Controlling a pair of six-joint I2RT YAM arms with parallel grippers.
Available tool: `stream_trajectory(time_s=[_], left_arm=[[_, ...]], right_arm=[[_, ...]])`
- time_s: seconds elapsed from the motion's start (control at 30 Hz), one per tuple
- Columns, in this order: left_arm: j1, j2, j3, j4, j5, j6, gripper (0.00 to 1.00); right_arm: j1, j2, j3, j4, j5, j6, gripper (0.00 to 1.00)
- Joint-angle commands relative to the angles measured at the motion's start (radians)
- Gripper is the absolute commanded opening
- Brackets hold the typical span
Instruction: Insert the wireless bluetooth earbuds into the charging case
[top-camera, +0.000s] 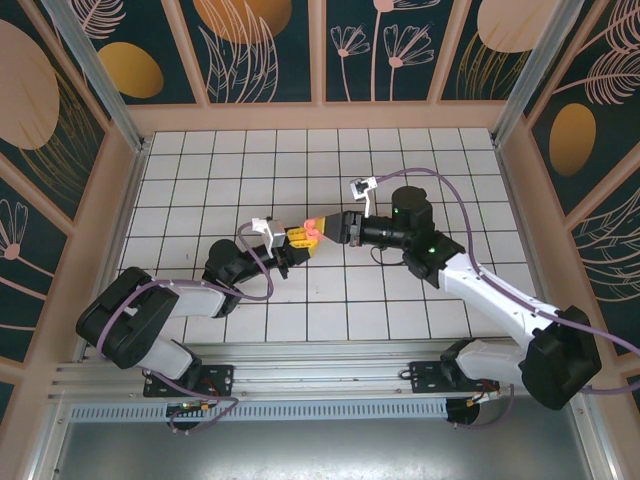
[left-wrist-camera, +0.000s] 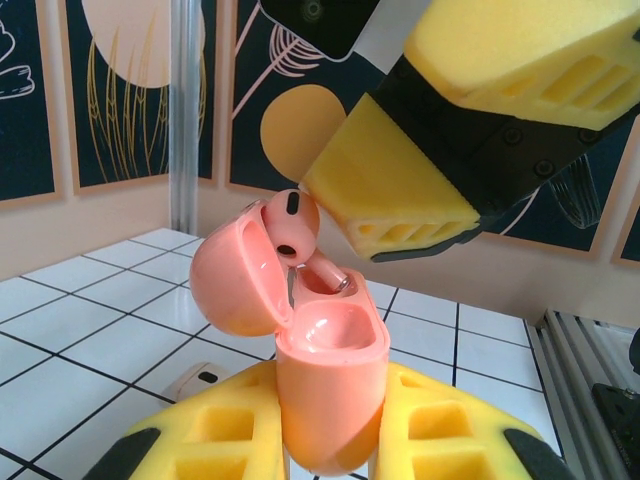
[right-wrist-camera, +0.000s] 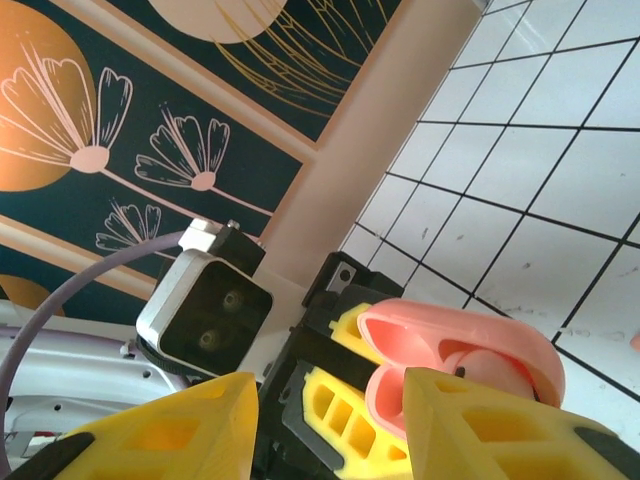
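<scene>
An open coral-pink charging case (left-wrist-camera: 333, 370) stands upright between the yellow fingers of my left gripper (left-wrist-camera: 333, 432), which is shut on it. Its lid (left-wrist-camera: 235, 280) hangs open to the left. A coral earbud (left-wrist-camera: 290, 225) leans against the open lid with its stem tip at the mouth of the far socket, while the near socket (left-wrist-camera: 335, 330) holds nothing. My right gripper (right-wrist-camera: 330, 392) hovers just above the case with its jaws apart, one yellow finger (left-wrist-camera: 385, 195) right beside the earbud. From above, the two grippers (top-camera: 295, 238) (top-camera: 335, 228) meet at the case (top-camera: 313, 231). A pale whitish earbud (left-wrist-camera: 195, 378) lies on the tiles.
The white tiled floor (top-camera: 300, 160) is ringed by peach walls with dark floral panels (top-camera: 260, 40). The left wrist camera (right-wrist-camera: 205, 310) faces my right gripper at close range. An aluminium rail (top-camera: 300, 380) runs along the near edge.
</scene>
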Motion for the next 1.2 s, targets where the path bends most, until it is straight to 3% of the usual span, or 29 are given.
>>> stream_trajectory(time_s=[0.0,0.47,0.63,0.87,1.17], left_arm=[[-0.006,-0.009,0.027,0.050,0.021,0.004,0.02],[-0.005,0.010,0.031,0.083,0.021,-0.020,0.02],[-0.006,0.001,0.020,0.088,-0.039,-0.044,0.02],[0.004,-0.035,0.021,-0.056,-0.098,-0.016,0.03],[0.137,-0.041,0.015,-0.091,-0.060,-0.115,0.03]], right_arm=[[0.005,-0.037,0.028,-0.030,-0.021,-0.031,0.42],[0.004,-0.064,0.050,-0.058,-0.037,-0.055,0.40],[-0.006,-0.086,0.068,-0.101,-0.010,-0.070,0.41],[-0.011,-0.074,0.115,-0.175,0.032,-0.093,0.42],[0.005,-0.017,0.180,-0.280,0.130,-0.110,0.42]])
